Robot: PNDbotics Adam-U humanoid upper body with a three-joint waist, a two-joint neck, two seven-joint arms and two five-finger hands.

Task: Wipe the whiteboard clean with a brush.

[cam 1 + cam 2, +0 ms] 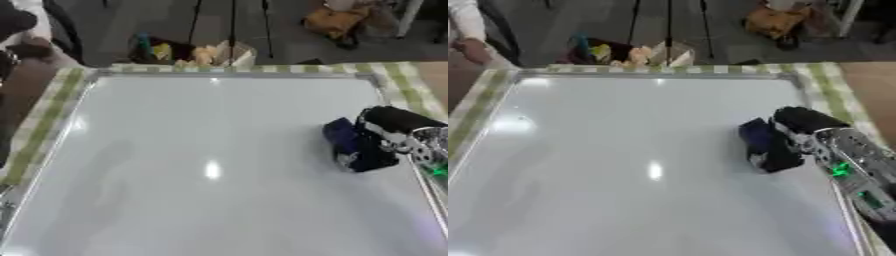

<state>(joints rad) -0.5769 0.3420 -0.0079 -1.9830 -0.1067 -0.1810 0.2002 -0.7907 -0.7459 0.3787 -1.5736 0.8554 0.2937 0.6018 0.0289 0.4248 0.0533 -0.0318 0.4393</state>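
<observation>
A large whiteboard point(201, 150) lies flat and fills most of the view; its surface looks blank, with only light glare. My right hand point(381, 131) comes in from the right edge and rests on the board's right part. Its black fingers are curled round a dark blue brush point(344, 140), which is pressed against the board. In the right eye view the same hand point(798, 127) and brush point(759, 137) show, with my silver forearm point(855, 167) lit by green lights. My left hand shows at the far left edge of the left eye view.
The board lies on a cloth with green stripes point(48, 120). Beyond the far edge are a cluttered box point(188, 52), stand legs and an orange thing point(337, 20) on the floor. A person's hand point(470, 47) shows at the upper left.
</observation>
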